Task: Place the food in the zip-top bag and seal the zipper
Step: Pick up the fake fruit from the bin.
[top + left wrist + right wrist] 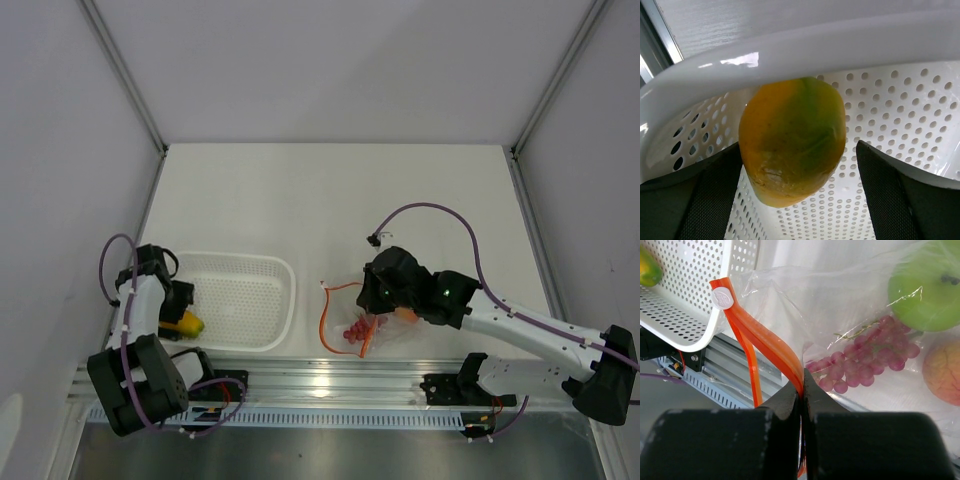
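- Top view: white perforated basket [288, 300] is sitting toward 7 o'clock on the table [300, 190]. The zip-top bag [385, 330] is lying just beside it at its 3 o'clock, near the front rail.
- Mango [792, 142] is resting inside the basket at the 9 o'clock end, leaning against the wall under the rim.
- Left gripper [799, 165] is reaching into the basket, with its fingers [885, 195] standing spread on either side of the mango. A gap is showing at the 3 o'clock side. The 9 o'clock finger is close against the fruit, possibly touching, but the view is too tight to say.
- Right gripper [802, 386] is sitting at the bag's mouth with its fingers pressed together, pinching the zipper [765, 342]. The orange-red strip is arching away toward 10 o'clock to a round white tab [722, 299].
- Inside the clear bag: grapes [865, 357] are lying in the middle, the green apple [925, 290] at 1 o'clock of them, and the peach [942, 370] at 3 o'clock.
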